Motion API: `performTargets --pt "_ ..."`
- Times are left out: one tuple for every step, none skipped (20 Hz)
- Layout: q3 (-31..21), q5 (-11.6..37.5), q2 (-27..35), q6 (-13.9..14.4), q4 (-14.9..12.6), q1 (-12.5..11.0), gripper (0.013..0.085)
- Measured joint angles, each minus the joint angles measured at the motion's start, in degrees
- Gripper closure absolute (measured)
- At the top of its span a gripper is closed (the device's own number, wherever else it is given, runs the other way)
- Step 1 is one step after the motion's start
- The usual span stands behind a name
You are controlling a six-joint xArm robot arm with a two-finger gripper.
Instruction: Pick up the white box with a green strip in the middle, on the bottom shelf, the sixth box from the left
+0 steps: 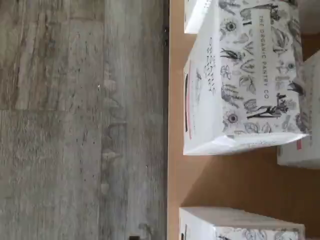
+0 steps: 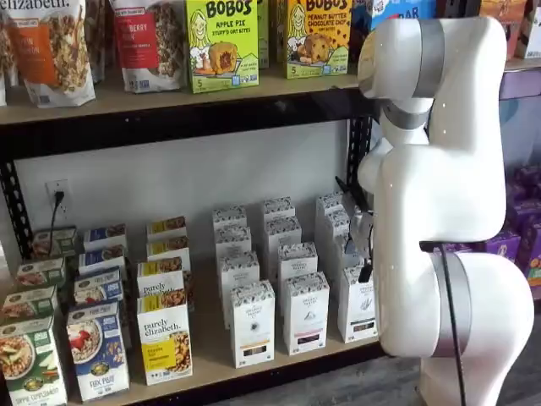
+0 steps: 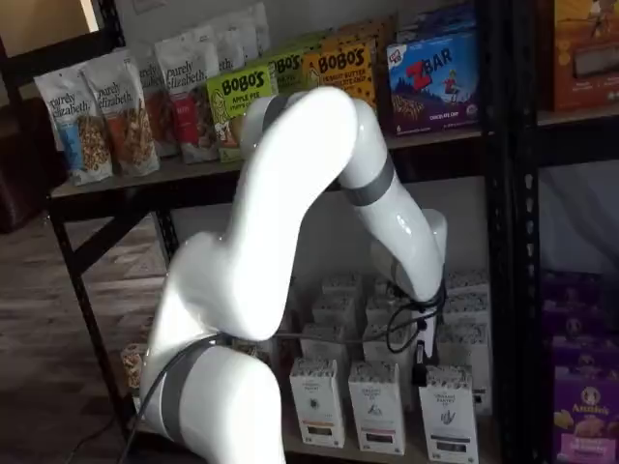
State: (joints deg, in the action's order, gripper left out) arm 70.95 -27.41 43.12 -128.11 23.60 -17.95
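My white box (image 2: 357, 304), a tall carton with a dark flowered top band and a small round logo, stands rightmost of three such front-row cartons on the bottom shelf (image 2: 211, 372). My gripper (image 2: 365, 269) is spread wide and pinches nothing.

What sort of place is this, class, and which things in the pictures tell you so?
Probably a mock grocery aisle or a store stockroom. Black metal shelving holds rows of packaged food: granola bags and Bobo's oat bar boxes above, and white cartons lined up in columns on the bottom shelf. A robot arm works at them.
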Motion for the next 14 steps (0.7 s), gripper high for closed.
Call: performTargets --pt "0.15 -0.16 0.08 1.59 -1.81 0.0 0.013" --pt "0.8 -0.59 0.56 6.15 -6.94 0.14 0.013" --pt "1.25 -0.78 0.99 8.2 -9.12 0.33 0.013" --pt "1.58 -0.86 1.29 8.81 -9.68 0.45 0.013" --pt "1.85 -0.91 1.57 9.14 -9.93 0.56 0.013" --pt "2.11 -0.87 1.83 9.32 -10.02 0.67 0.013" --pt "2.37 -0.66 2.18 9.47 -10.07 0.78 0.013" --pt "2.61 -0.39 2.51 9.59 -10.14 0.86 0.013" --pt "2.9 -0.1 2.89 9.6 -10.11 0.93 0.013" --pt "3.26 0.12 3.3 9.64 -10.12 0.94 0.013" --pt "3.85 0.21 3.89 9.72 -10.23 0.94 0.013" --pt "4.48 0.21 4.44 9.92 -10.5 0.92 0.013" --pt "5.24 0.14 5.11 10.35 -11.03 0.85 0.013" --pt "6.05 -0.02 5.81 10.8 -11.6 0.79 0.013"
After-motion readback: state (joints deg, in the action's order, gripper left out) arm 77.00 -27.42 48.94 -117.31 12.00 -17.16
